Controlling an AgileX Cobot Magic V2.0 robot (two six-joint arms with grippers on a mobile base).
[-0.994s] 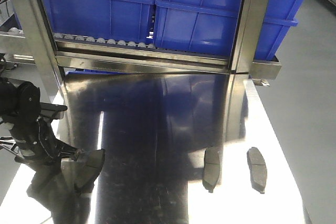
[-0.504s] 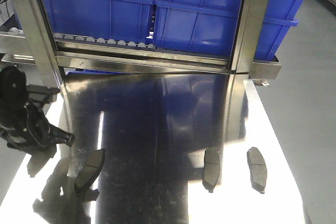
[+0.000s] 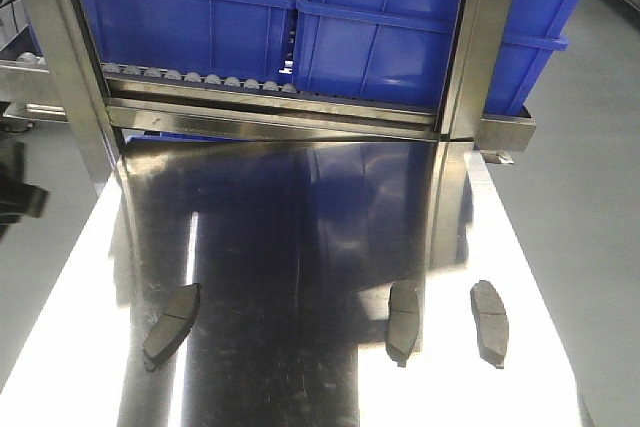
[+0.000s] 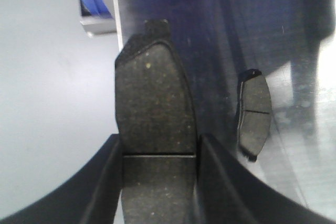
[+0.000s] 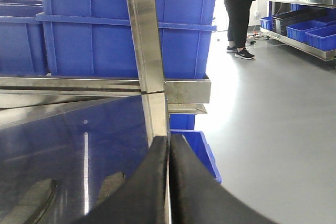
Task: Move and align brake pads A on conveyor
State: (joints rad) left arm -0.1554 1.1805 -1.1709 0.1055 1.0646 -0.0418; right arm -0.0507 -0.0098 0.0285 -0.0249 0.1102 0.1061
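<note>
While our left tool [image 4: 160, 140] clamps one brake pad [image 4: 152, 93], our right tool [image 5: 168, 140] sits with fingers pressed together.
We see three other pads [image 3: 403, 320] lying flat on the steel table [image 3: 300, 217], well apart from the blue bins [image 3: 380, 27].

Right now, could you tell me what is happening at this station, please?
The left gripper is shut on one brake pad, held in the air. Three more brake pads lie apart on the steel tabletop: one toward the front view's left, two toward its right. The right gripper is shut with nothing between its fingers.
</note>
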